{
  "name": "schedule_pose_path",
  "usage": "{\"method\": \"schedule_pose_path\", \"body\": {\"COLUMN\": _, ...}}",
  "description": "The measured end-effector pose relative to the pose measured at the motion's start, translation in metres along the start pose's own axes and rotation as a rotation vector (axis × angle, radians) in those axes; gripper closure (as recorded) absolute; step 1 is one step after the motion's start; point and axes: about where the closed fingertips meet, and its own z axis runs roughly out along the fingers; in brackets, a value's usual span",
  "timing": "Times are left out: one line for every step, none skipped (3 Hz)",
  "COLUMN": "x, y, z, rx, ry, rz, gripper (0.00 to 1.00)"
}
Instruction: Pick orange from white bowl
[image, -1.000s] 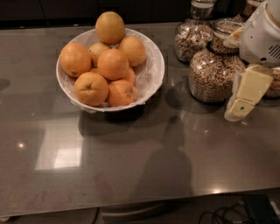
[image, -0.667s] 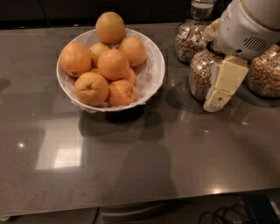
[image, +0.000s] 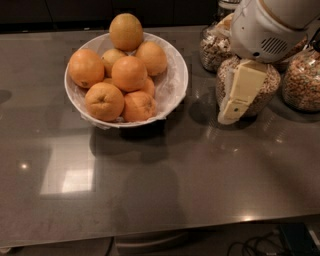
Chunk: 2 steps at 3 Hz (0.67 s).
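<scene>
Over the last second the arm has carried the pincer (image: 231, 111) leftward from the right edge of my view. It now hangs above the counter (image: 165, 185), in front of a grain jar (image: 265, 87) and just right of the white bowl (image: 184, 80). Nothing in the bowl has shifted. I judge this as the approach only: the pincer is not yet over the fruit, and it needs to go further left and come in from above.

The orange (image: 129, 73) I want sits near the middle of the pile, high up. It is clear of the big yellowish one (image: 126, 31) behind it and touches the dimpled one (image: 104, 101) in front.

I see the pincer nearly side-on as one cream slab. I cannot tell whether it is spread or pressed together, though I see nothing in it. The arm's white housing (image: 265, 30) is cut off at the top edge and covers much of the jars. The orange's whole outline is in view, but I cannot judge what room there is around it.
</scene>
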Motion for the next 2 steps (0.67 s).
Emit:
{"method": "schedule_pose_path", "body": {"x": -0.009, "y": -0.01, "z": 0.013, "rx": 0.027, "ry": -0.05, "rz": 0.004, "gripper": 0.0}}
{"method": "schedule_pose_path", "body": {"x": -0.029, "y": -0.029, "z": 0.033, "rx": 0.056, "ry": -0.135, "rz": 0.006, "gripper": 0.0}}
